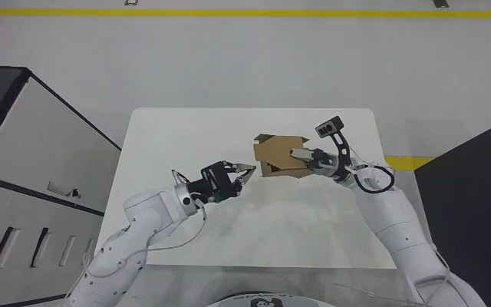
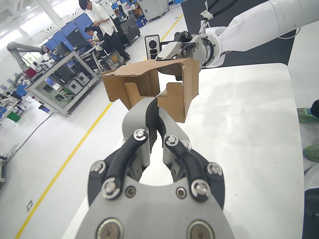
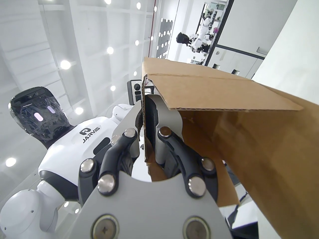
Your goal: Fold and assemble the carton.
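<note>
A brown cardboard carton [image 1: 278, 156], partly folded with open ends, is held well above the white table [image 1: 230, 130] right of the middle. My right gripper [image 1: 301, 155] is shut on one wall of the carton [image 3: 224, 115], its fingers [image 3: 149, 115] clamping the cardboard edge. My left gripper [image 1: 249, 168] is shut with nothing in it, its tips just short of the carton's near lower corner. In the left wrist view the shut left gripper [image 2: 155, 100] points at the carton's open end [image 2: 152, 85], where inner flaps stand loose, and the right gripper [image 2: 174, 50] holds the top wall behind.
The table's front half [image 1: 291, 230] is bare white surface. A grey cabinet [image 1: 46, 161] stands off the table's left edge and a dark panel [image 1: 460, 199] off its right. A yellow floor line [image 1: 245, 12] runs beyond the far edge.
</note>
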Controlling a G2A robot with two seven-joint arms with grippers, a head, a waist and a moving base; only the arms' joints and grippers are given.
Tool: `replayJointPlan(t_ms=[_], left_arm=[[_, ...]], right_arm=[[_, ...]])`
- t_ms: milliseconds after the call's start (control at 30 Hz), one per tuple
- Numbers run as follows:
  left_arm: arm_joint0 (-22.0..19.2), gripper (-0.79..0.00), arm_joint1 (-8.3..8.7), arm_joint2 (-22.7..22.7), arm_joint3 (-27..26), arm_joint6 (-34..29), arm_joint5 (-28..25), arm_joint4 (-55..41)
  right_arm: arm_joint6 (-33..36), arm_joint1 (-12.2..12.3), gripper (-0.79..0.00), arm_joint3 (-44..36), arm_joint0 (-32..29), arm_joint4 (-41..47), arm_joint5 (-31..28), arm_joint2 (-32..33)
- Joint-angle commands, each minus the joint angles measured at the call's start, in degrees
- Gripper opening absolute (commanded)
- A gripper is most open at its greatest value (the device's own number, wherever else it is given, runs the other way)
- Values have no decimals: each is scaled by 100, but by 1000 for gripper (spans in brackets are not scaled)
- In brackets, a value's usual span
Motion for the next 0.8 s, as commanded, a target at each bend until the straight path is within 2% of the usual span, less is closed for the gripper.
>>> replayJointPlan(t_ms=[0,267,533,767], left_arm=[[35,-785,6,-3,-48,21,-24,25],[122,-785,21,110,-273,144,-117,175],[101,-785,7,174,-231,90,82,151],[112,-785,13,191,-236,86,51,158]], right_arm=[[-62,-4,-785,4,-24,35,-32,20],[-385,-9,-785,-49,-129,-71,-78,73],[-69,-10,-785,-142,-176,-73,-91,41],[104,-12,-785,-235,-178,-88,30,-2]])
